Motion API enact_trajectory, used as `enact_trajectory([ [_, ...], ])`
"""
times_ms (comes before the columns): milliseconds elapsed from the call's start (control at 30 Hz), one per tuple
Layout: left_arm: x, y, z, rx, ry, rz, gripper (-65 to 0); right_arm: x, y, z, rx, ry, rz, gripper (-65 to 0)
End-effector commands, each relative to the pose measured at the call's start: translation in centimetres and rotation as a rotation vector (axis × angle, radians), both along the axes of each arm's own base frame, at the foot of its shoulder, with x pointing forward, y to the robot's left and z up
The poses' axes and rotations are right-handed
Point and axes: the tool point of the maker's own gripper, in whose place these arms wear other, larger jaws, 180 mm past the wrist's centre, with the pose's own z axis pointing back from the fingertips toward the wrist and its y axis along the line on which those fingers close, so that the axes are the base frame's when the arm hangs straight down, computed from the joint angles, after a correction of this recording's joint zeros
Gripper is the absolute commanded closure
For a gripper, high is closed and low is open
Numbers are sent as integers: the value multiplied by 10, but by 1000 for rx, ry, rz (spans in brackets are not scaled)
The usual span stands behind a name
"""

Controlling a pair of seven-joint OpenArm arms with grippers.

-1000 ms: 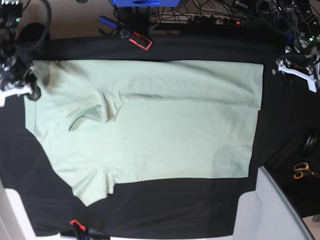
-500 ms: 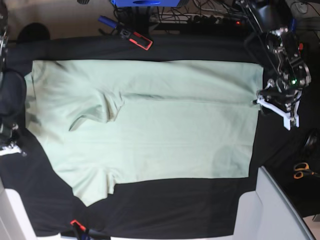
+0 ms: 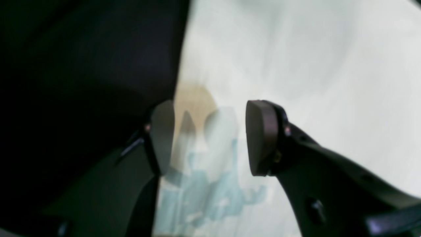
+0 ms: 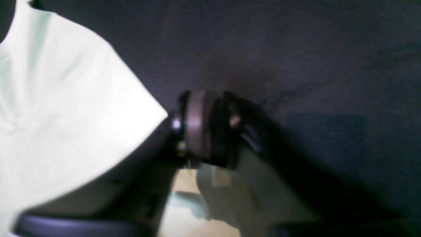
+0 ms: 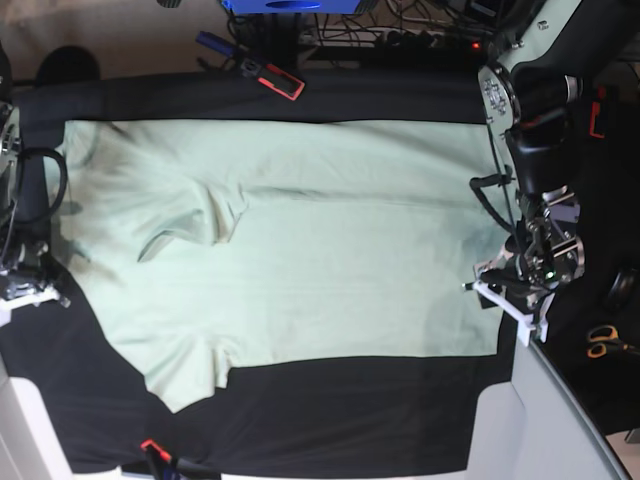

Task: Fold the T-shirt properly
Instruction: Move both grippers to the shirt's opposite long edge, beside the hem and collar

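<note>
The pale mint-green T-shirt point(image 5: 300, 240) lies spread flat on the black table cover point(image 5: 350, 420), with one sleeve folded in over the body at the left. My left gripper point(image 5: 497, 297) is at the shirt's right edge near its lower right corner. In the left wrist view it point(image 3: 210, 138) is open, with its jaws straddling the shirt's edge point(image 3: 296, 65). My right gripper point(image 5: 45, 292) is at the shirt's left edge. In the right wrist view it point(image 4: 204, 128) is slightly open and empty over black cloth, just beside a corner of the shirt point(image 4: 65, 115).
A red and black tool point(image 5: 272, 78) lies at the back edge, with cables behind it. Orange-handled scissors point(image 5: 603, 342) lie at the far right. White bins point(image 5: 560, 420) stand at the front right corner.
My left arm has moved from the back right down along the shirt's right edge to its lower corner. My right arm has moved down the shirt's left edge and is now almost still.
</note>
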Motion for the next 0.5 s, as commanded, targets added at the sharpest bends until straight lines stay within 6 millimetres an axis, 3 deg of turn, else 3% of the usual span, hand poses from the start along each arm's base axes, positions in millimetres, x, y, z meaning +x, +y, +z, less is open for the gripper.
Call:
enact_trajectory([
  [0,15,11,15,8,-49,22,-348,19,-12,23,-15,-70,-15,-187],
  [67,17,11,6,-36,-38,52,-348,19,-11,22,-14,-70,-15,-200],
  [267,18,37,2,-59,-82,125,-359,21,-7,22,-9,-73,-8,-206],
  [333,19,46,6,-44,-99,132,-378,23,3,20,4,-73,0,-270],
  [400,22,51,13,-31,-116,134,-464,24,8,18,12,-74,3,-383],
  [467,25,56,19,-18,-126,132,-553,25,14,17,20,-75,8,-447],
])
